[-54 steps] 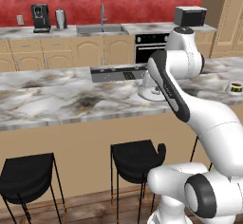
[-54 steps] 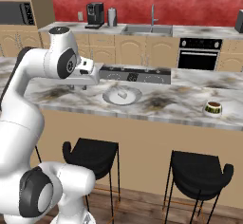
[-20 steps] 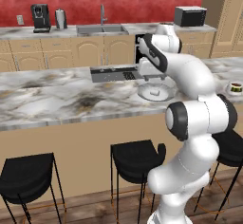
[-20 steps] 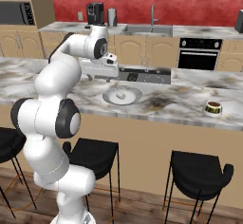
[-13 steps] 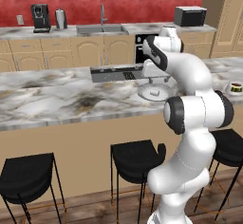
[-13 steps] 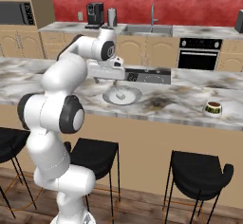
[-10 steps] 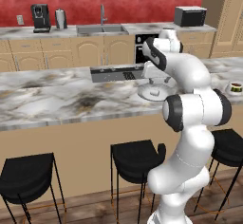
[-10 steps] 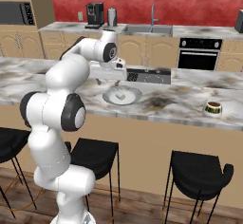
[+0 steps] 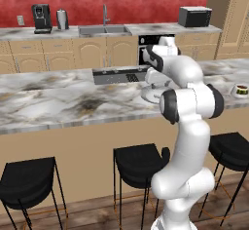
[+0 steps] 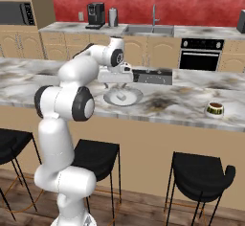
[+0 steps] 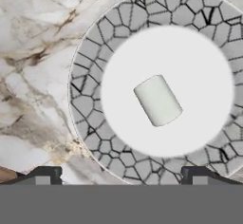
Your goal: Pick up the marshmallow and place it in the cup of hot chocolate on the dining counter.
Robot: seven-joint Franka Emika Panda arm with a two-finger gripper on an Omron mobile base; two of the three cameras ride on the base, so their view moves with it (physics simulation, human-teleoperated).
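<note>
The gripper [image 10: 118, 83] hangs over the plate [image 10: 135, 97] on the dining counter [image 10: 182, 106], jaws spread wide and holding nothing. In the hand view the 2 fingertips [image 11: 46, 173] stand far apart at the bottom edge. The marshmallow [image 11: 157, 100] lies on its side in the plate's [image 11: 90, 66] white centre, between and ahead of the fingertips, clear of both. The cup of hot chocolate [image 10: 215, 109] stands on the same counter, well apart from the plate, off to the right.
</note>
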